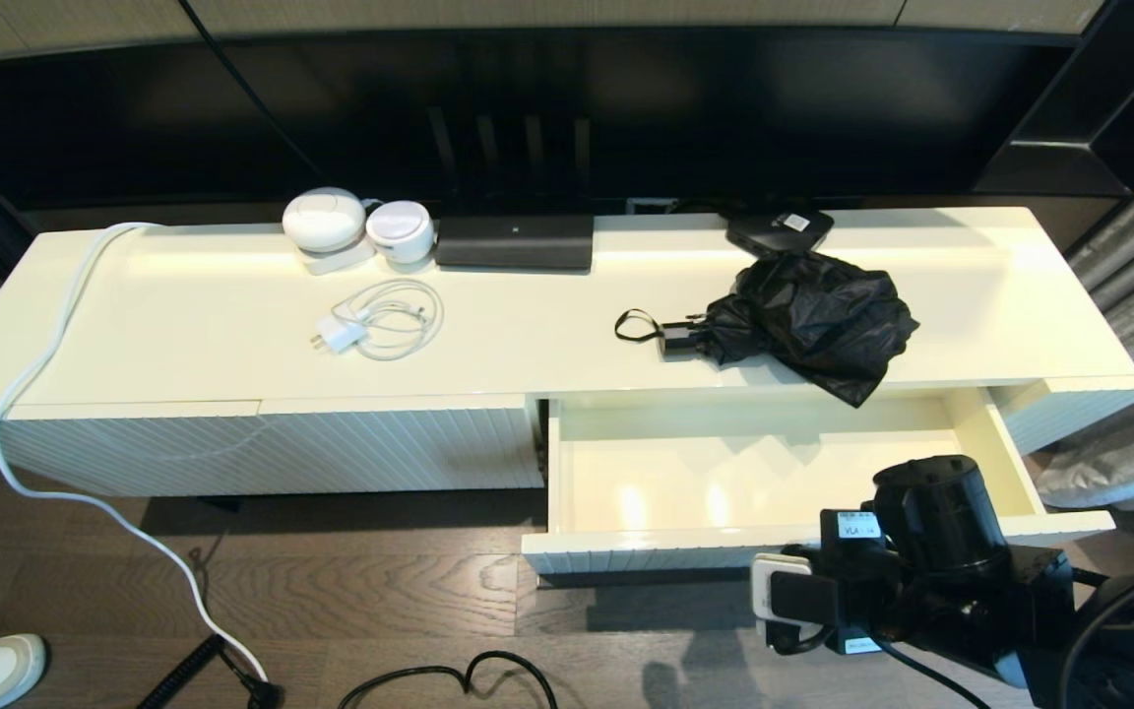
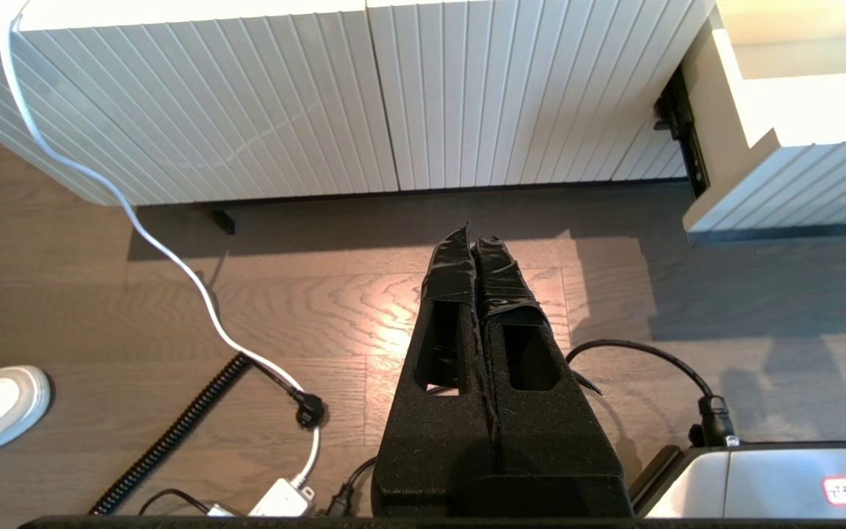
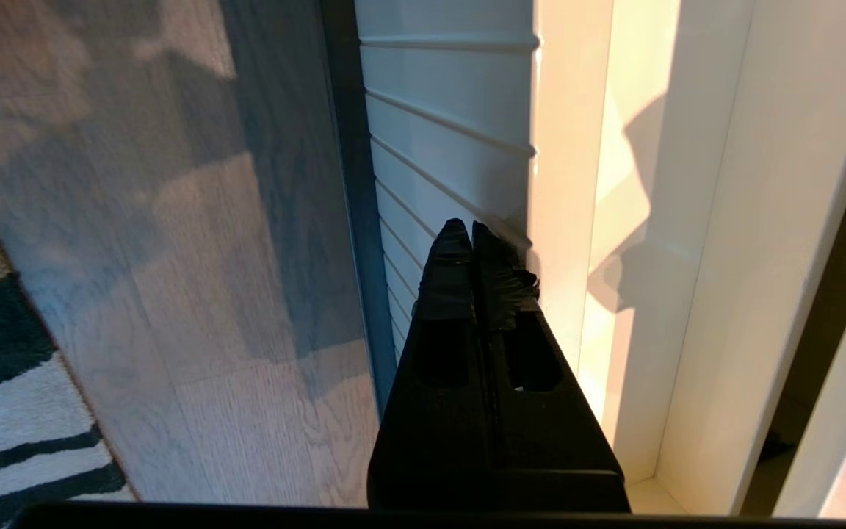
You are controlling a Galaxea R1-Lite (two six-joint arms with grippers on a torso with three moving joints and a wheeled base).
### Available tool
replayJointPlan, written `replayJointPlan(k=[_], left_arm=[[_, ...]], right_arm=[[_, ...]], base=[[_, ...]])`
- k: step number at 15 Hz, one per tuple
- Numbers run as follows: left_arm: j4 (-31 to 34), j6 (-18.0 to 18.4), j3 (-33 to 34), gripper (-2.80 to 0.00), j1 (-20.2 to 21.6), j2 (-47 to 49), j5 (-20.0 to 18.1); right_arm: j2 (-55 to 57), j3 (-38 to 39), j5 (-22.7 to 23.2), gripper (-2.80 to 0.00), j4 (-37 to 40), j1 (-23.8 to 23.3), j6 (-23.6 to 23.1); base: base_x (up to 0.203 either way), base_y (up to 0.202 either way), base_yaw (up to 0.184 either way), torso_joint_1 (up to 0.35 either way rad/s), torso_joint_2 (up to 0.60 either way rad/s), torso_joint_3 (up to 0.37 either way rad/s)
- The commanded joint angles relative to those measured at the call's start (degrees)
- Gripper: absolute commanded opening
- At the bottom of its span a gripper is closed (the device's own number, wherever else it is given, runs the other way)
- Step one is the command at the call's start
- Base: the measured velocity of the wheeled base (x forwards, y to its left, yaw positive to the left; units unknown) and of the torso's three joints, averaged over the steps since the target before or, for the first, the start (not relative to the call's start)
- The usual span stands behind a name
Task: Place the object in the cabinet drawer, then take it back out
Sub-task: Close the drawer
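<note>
1. The black folding umbrella (image 1: 813, 320) lies on the cabinet top (image 1: 183, 315), above the back edge of the pulled-out cream drawer (image 1: 724, 483); its handle and wrist loop point toward the robot's left.
2. The right claw (image 3: 472, 229) is clenched and empty, held at the drawer's fluted front, well apart from the umbrella.
3. The left claw (image 2: 473, 234) is clenched, parked over the wooden floor (image 2: 320, 294).

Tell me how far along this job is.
Done: the drawer stands pulled open, nothing inside. The umbrella lies on the cabinet top, fabric overhanging the drawer; whether it has been in and out already cannot be told. In hand: nothing. The right gripper is shut at the drawer front; the left gripper, shut, hangs over the floor.
</note>
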Motion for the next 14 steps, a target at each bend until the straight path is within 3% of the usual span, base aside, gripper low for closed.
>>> replayJointPlan(k=[1, 14], left_arm=[[0.0, 0.0, 0.1, -2.80, 0.0, 0.1, 0.0], [0.0, 0.0, 0.1, -2.80, 0.0, 0.1, 0.0]], right_arm=[[0.3, -0.4, -0.1, -2.80, -0.5, -0.2, -0.5], [4.2, -7.0, 0.0, -2.80, -0.7, -5.1, -4.5]], base=[[0.000, 0.000, 0.000, 0.000, 0.00, 0.000], [0.000, 0.000, 0.000, 0.000, 0.00, 0.000]])
